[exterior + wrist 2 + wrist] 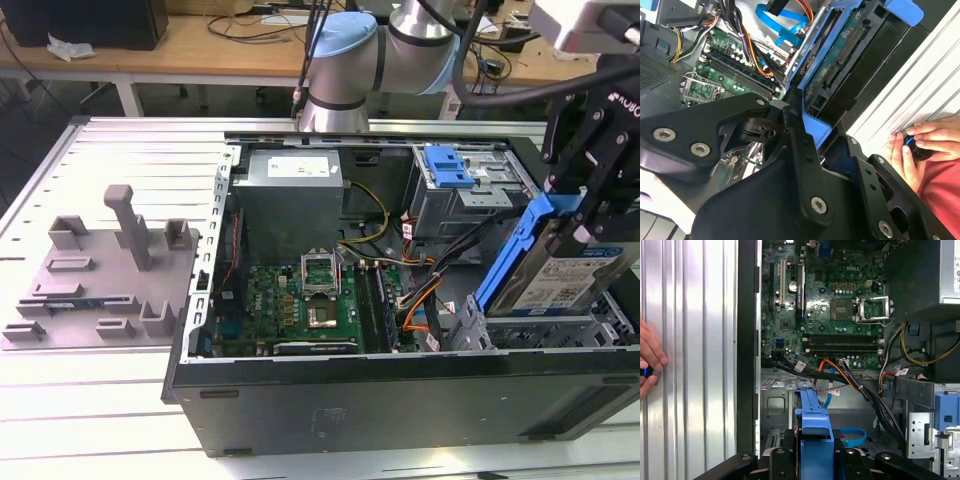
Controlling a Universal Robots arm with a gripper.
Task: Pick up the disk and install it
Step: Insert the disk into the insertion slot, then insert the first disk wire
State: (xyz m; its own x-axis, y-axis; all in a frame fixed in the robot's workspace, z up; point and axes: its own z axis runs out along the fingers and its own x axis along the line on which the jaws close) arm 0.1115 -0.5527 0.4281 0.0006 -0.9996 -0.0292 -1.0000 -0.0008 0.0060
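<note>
While our claw (583, 205) is clamping the disk (556, 272) by its blue carrier's upper end, we are holding it steeply tilted (long axis slanting downward) just above the drive cage (540, 328) in the computer case (400, 385).

Slatted table (100, 400): open PC case (400, 400), grey fixture (90, 290).

The case (380, 395) is laid open on the table (100, 430). Inside it, the motherboard (300, 300) is set on the floor, with the power supply (290, 190) behind it in the exterior view. At the case's end toward the exterior view's right, the disk (560, 275) is held tilted by the gripper (585, 215). Outside the case, a fixture (100, 270) is placed toward the exterior view's left, and a hand (649, 365) is rested on the table near the case's wall.
</note>
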